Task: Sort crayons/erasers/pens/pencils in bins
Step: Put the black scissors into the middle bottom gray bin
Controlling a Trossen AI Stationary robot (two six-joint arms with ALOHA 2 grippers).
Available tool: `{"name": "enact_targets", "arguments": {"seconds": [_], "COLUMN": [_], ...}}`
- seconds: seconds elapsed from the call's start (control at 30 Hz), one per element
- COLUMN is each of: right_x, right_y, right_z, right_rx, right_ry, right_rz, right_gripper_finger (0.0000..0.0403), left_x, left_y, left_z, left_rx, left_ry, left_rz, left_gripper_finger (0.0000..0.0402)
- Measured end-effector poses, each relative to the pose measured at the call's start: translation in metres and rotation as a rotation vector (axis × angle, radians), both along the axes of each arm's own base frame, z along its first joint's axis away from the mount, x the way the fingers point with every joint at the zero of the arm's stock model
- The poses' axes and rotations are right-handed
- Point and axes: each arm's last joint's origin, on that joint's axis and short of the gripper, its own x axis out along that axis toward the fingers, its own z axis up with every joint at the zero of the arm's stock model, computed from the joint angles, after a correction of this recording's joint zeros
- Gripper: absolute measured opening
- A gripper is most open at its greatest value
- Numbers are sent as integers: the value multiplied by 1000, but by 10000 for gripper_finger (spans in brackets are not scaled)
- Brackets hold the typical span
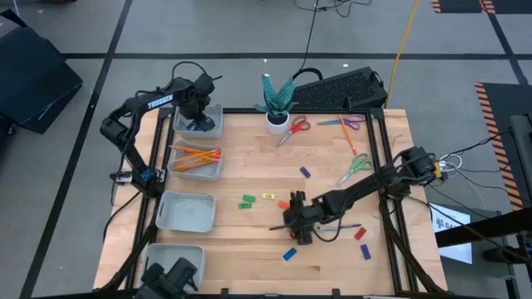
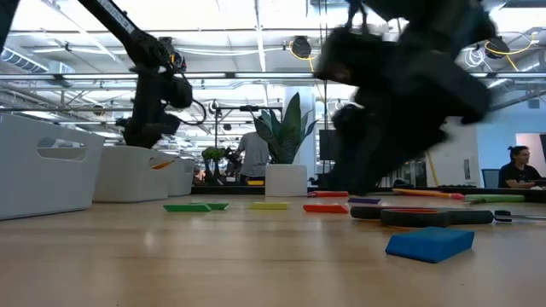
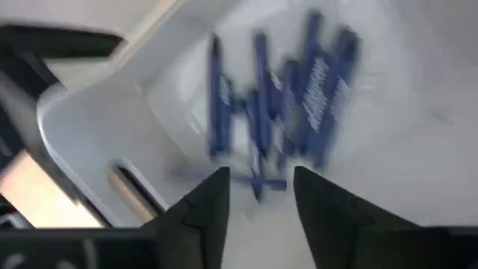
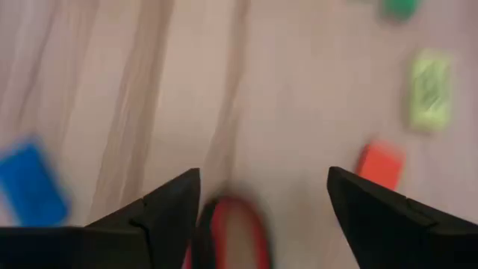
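Note:
My left gripper [image 1: 199,112] hangs open over the far-left bin [image 1: 218,124]. In the left wrist view its fingers [image 3: 258,175] stand just above several dark blue pens [image 3: 284,97] lying in that bin. The bin after it [image 1: 196,170] holds orange pencils [image 1: 196,155]. My right gripper [image 1: 299,223] is low over the table's middle and wide open [image 4: 261,179]. A red loop [image 4: 235,232] lies on the wood between its fingers. Around it lie erasers: blue [image 4: 26,183], orange-red [image 4: 381,164], yellow [image 4: 431,90] and green [image 1: 247,201].
Two more bins [image 1: 186,211] [image 1: 170,257] stand along the left edge. Scissors [image 1: 293,129] [image 1: 356,166] and a white plant pot [image 1: 277,123] are toward the far side. More erasers [image 1: 360,233] [image 1: 366,251] [image 1: 305,172] and a pen [image 1: 345,226] lie to the right.

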Motion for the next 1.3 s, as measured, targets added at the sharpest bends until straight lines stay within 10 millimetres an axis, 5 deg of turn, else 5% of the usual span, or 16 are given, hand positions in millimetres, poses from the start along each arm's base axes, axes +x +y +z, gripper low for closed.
{"name": "enact_targets", "arguments": {"seconds": [0.33,0.5,0.8,1.07,1.3], "right_x": [-2,-5,-19,-33,-38], "right_y": [-4,-3,-9,-15,-16], "right_z": [-9,-6,27,21,9], "right_rx": [-17,37,125,63,87], "right_ry": [70,94,83,207,241], "right_rz": [-23,7,-220,-327,-323], "right_gripper_finger": [174,120,95,126,118], "left_x": [11,12,7,12,22], "left_y": [-64,-104,-160,-192,-207], "left_z": [63,77,61,34,35], "left_rx": [60,92,82,89,151], "left_ry": [-250,-326,-430,-591,-643], "left_rz": [-44,-79,-91,-118,-226], "left_gripper_finger": [181,181,182,182,182]}}
